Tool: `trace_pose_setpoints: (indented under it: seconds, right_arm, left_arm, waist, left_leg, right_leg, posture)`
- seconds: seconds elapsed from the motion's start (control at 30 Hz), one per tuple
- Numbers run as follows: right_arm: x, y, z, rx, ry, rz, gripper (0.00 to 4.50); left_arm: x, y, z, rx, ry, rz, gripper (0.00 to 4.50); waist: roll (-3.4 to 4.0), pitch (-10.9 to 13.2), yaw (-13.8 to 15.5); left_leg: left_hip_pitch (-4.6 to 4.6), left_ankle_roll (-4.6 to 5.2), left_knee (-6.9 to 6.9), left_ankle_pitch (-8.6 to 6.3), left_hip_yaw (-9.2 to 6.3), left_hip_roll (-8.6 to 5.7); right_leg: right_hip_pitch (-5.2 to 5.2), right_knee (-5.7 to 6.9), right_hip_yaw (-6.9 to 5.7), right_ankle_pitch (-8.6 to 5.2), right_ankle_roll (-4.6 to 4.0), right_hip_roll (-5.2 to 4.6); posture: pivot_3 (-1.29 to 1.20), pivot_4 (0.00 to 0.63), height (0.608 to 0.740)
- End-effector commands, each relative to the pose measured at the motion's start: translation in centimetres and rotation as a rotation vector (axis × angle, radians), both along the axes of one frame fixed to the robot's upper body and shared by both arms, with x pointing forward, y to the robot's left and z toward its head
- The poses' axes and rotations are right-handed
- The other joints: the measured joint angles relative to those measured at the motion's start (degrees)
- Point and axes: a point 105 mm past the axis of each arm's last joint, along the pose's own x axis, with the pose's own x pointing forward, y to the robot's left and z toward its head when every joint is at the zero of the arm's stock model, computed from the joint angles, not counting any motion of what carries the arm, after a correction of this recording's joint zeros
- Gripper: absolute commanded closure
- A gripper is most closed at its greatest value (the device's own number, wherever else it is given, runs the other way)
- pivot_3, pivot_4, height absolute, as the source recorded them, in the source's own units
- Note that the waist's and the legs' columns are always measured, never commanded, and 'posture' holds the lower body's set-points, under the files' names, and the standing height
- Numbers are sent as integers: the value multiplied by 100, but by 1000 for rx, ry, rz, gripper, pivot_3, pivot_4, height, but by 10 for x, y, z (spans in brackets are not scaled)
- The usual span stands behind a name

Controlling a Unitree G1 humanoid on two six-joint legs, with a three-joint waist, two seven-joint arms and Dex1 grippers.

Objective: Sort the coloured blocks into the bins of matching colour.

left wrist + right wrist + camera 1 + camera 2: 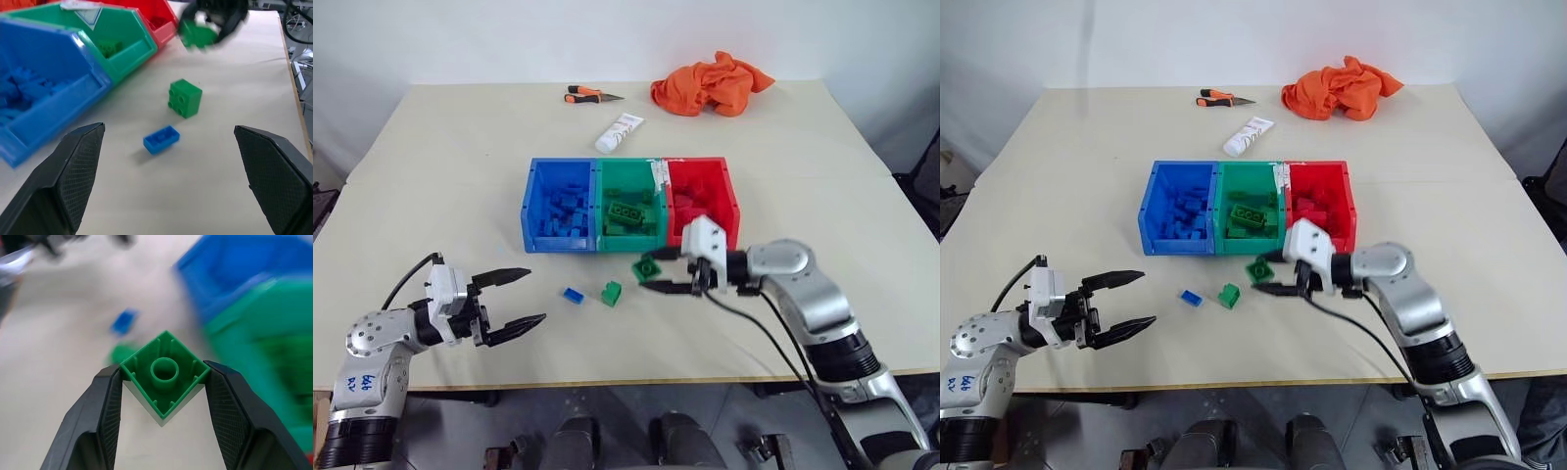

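Just in front of the green bin (628, 211), the right hand (658, 272) grips a green block (646, 267) off the counter (460, 186). Left hand (514, 302) is wide open and holds nothing. A blue block (573, 295) and another green one (611, 293) lie between the hands.

The right end effector (658, 273) holds a block (646, 267) above the tabletop (460, 176), just before the middle bin (628, 210). Two loose blocks (611, 293) lie to its left, between both end effectors.

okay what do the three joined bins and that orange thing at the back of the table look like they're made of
The three joined blue, green and red open-top bins look like moulded rigid plastic: smooth, evenly coloured walls with crisp edges and a slight sheen. The crumpled orange cloth at the table's far edge looks like soft fabric, judging by its folds and matte surface; the exact fibre cannot be told.
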Motion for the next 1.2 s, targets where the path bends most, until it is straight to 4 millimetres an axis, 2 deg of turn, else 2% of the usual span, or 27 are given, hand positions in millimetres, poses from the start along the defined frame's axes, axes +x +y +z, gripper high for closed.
trace_pose_setpoints:
  seconds: [0.03,0.23,0.37,0.47,0.57,0.7,0.83,1.03,1.1,1.2]
  right_arm:
    - [21,1,33,60,-78,-56,2398]
    - [66,15,48,59,-144,-128,2398]
    - [85,20,51,41,-175,-167,1009]
    - [89,20,52,33,-198,-170,42]
    - [88,18,55,27,-212,-155,42]
    - [72,7,57,22,-225,-104,42]
    - [33,-12,42,-6,-180,21,42]
    - [-19,-62,16,-57,-71,50,42]
    - [-39,-88,1,-101,-10,38,42]
    - [-56,-115,-10,-142,47,6,42]
  left_arm:
    - [5,-2,3,-19,-23,-14,0]
    - [16,-11,5,-33,-43,-39,0]
    - [19,-13,6,-36,-53,-45,0]
    - [20,-13,7,-37,-59,-46,0]
    - [20,-13,7,-38,-65,-42,0]
    - [19,-11,7,-37,-66,-40,0]
    - [20,-10,8,-36,-65,-39,0]
    - [23,-3,8,-20,-55,-33,0]
    - [21,1,6,-7,-45,-31,0]
    - [19,2,4,-3,-38,-28,0]
  waist:
    - [0,0,-12]
    - [-1,0,-32]
    - [-1,0,-122]
    - [-1,0,-139]
    - [-1,0,-141]
    - [0,0,-130]
    - [0,0,-82]
    - [0,0,29]
    - [-1,0,46]
    - [-1,0,45]
  left_leg:
    - [1,0,0,0,1,0]
    - [1,-1,0,1,2,-1]
    - [-1,-1,-4,1,3,-1]
    - [-3,-1,-4,1,2,0]
    - [-3,-1,-3,1,2,0]
    - [-3,-2,-1,1,1,1]
    - [-10,-1,2,0,-3,0]
    - [-20,3,6,-2,-1,-1]
    - [-18,4,6,-2,-1,-1]
    - [-14,7,3,-4,-1,0]
  right_leg:
    - [0,2,0,0,0,0]
    - [-2,4,-4,0,0,0]
    - [-6,10,-10,0,0,-2]
    - [-5,16,-14,0,0,-3]
    - [-5,15,-15,0,0,-3]
    - [-5,14,-15,0,0,-3]
    - [-3,12,-18,1,0,-4]
    - [-2,1,-16,1,2,-5]
    - [-1,-11,-15,1,2,-5]
    - [9,-26,-15,1,1,-4]
  posture:
    - [0,150,740]
    - [0,150,740]
    - [0,150,740]
    - [0,150,740]
    - [0,150,740]
    - [0,150,740]
    - [0,150,740]
    - [0,150,740]
    - [0,150,740]
    - [0,150,740]
